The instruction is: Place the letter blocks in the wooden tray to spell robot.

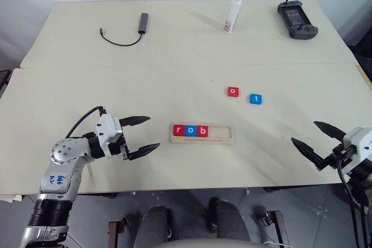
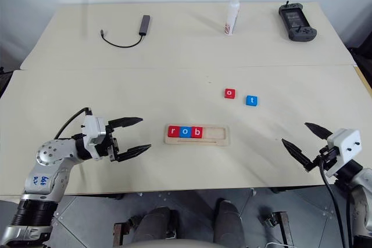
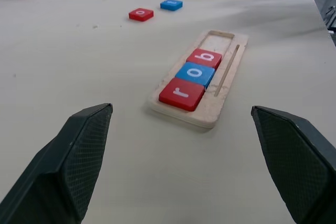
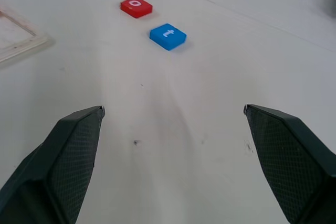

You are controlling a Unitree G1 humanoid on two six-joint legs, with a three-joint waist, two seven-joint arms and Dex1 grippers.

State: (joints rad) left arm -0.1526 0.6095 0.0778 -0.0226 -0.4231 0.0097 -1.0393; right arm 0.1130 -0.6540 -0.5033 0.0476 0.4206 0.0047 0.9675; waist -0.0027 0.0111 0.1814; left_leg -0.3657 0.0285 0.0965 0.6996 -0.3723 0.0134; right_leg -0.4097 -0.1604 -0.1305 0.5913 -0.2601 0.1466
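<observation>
A pale tabletop (image 1: 116, 97) seen from above the robot's arms; near the front edge lies the wooden tray (image 1: 203, 141), long and narrow, with three letter blocks seated side by side in its left end, touching one another: a red r (image 1: 178, 130), a blue o (image 1: 190, 130) and a red b (image 1: 202, 130); the right part of the recess is bare wood, room by the look of it for two more tiles; further back and to the right, well apart from the tray, a red o block (image 1: 233, 92) and a blue t block (image 1: 256, 99) lie flat on the table near each other but not touching; the left gripper (image 1: 142, 134) hovers just left of the tray, its two black fingers spread wide and holding nothing; the right gripper (image 1: 317, 139) hangs near the table's right front corner, away from both the tray and the loose blocks, fingers likewise parted wide and empty; at the far edge sit a cable with an adapter (image 1: 132, 31), a small white bottle (image 1: 233, 13) and a dark handheld controller (image 1: 297, 20), none of them part of the job; judging from this, the word is three letters along, and the second o and then the t are left to fetch and set down in that order.
</observation>
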